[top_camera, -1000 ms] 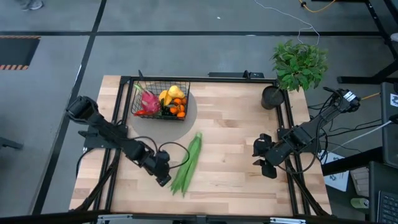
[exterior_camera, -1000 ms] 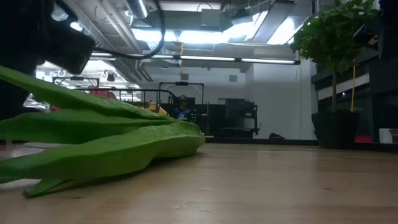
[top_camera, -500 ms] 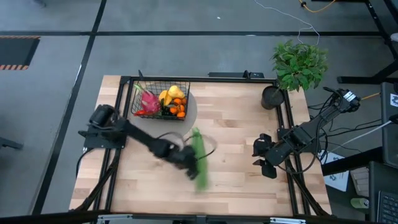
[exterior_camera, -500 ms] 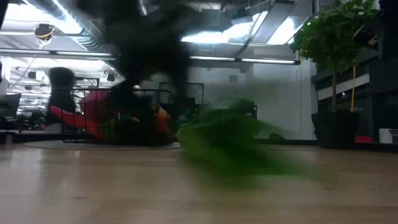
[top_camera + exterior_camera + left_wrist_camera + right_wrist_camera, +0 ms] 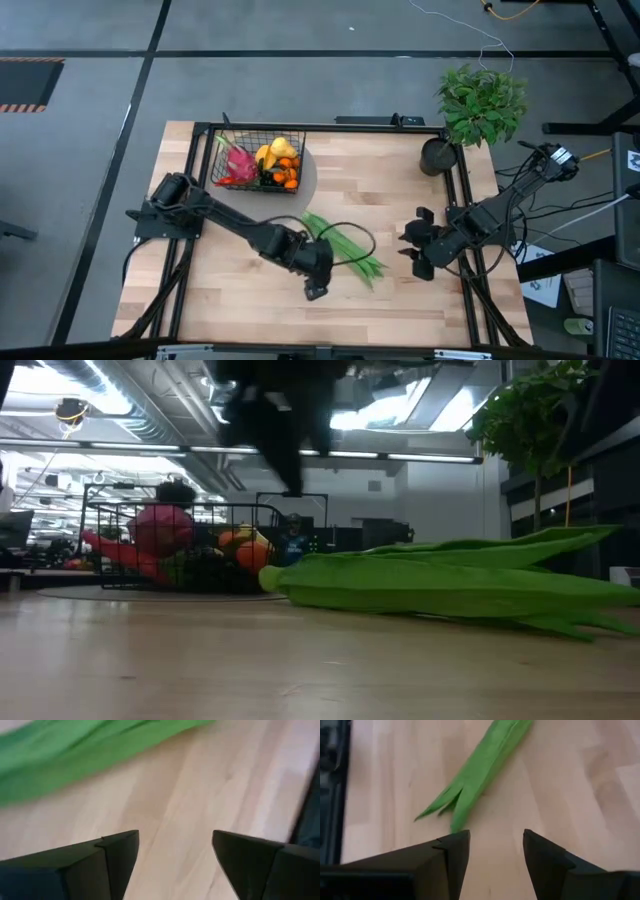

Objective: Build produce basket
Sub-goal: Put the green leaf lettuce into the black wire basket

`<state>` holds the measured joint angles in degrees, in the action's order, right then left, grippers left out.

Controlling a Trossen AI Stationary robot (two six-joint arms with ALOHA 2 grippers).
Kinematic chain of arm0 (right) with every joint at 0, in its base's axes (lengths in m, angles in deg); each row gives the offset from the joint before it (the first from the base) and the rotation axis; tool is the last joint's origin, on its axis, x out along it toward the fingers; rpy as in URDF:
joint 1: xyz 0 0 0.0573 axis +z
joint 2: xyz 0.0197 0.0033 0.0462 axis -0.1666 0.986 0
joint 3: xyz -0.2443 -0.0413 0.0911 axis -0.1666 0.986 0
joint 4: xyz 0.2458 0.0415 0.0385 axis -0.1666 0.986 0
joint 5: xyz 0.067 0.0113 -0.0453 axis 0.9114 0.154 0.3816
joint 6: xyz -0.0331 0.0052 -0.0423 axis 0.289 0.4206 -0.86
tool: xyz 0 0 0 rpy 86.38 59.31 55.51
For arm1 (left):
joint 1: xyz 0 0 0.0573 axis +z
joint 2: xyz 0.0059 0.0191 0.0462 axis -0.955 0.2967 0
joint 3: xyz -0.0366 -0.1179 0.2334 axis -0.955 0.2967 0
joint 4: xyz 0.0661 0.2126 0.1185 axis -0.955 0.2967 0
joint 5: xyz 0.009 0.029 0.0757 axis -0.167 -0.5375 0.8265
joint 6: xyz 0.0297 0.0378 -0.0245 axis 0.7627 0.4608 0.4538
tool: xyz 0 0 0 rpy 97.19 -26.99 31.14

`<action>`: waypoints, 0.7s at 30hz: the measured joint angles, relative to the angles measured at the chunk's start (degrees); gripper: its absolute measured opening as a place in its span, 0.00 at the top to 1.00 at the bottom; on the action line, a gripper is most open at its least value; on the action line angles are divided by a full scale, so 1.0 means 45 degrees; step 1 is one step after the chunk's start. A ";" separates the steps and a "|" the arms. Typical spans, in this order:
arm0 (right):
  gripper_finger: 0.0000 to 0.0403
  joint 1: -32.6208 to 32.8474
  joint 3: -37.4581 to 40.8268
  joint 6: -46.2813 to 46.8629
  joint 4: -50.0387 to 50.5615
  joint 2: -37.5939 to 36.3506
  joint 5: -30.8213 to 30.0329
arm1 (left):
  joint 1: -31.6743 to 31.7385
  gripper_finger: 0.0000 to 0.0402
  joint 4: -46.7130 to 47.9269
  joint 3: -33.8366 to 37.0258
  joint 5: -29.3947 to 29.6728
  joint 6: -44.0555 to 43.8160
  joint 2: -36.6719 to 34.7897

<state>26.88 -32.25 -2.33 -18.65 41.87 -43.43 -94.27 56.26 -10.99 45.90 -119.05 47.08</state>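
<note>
The basket (image 5: 257, 160) sits at the far left of the tabletop (image 5: 380, 300), filled with produce (image 5: 262, 160). The long green beans (image 5: 343, 248) lie flat mid-table. The left claw (image 5: 315, 285) hovers beside them, fingers apart and empty. The right claw (image 5: 415, 244) waits open near the right edge. No readable writing shows.

green beans (image 5: 75, 755) blurred, cut off

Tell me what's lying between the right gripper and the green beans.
Nothing: only bare table separates the right gripper from the green beans, clearest in the high view.
</note>
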 joint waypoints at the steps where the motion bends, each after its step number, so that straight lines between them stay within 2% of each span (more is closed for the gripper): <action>1: 0.58 -0.0001 0.0000 0.0048 -0.0102 0.0113 -0.0161 | -0.0117 0.40 0.0619 -0.0107 0.0126 -0.0528 -0.0021; 4: 0.58 -0.0072 0.0000 -0.0095 -0.0813 0.0536 -0.0402 | -0.0454 0.40 0.2317 -0.0325 0.0158 -0.1797 -0.0037; 9: 0.58 -0.0581 0.0000 -0.0848 -0.2673 0.1459 -0.1249 | -0.1287 0.40 0.5167 -0.1083 -0.1037 -0.0409 -0.0037; 11: 0.58 -0.0958 -0.0005 -0.1152 -0.3239 0.1870 -0.1345 | -0.1542 0.40 0.6080 -0.1347 -0.0976 -0.0244 -0.0037; 13: 0.58 -0.1464 -0.0005 -0.1217 -0.3480 0.2289 -0.1348 | -0.1776 0.40 0.6874 -0.1673 0.0372 -0.1047 -0.0039; 18: 0.58 -0.2669 -0.0005 -0.1855 -0.3914 0.3210 -0.1274 | -0.2847 0.40 0.8939 -0.2264 0.5526 -0.1439 -0.0536; 21: 0.58 -0.3072 -0.0005 -0.2233 -0.4209 0.3527 -0.0687 | -0.3582 0.40 0.9612 -0.2275 0.7332 -0.2262 -0.1252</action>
<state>13.06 -32.27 -12.38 -37.59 57.74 -46.52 -110.39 99.52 -21.22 78.90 -129.23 41.45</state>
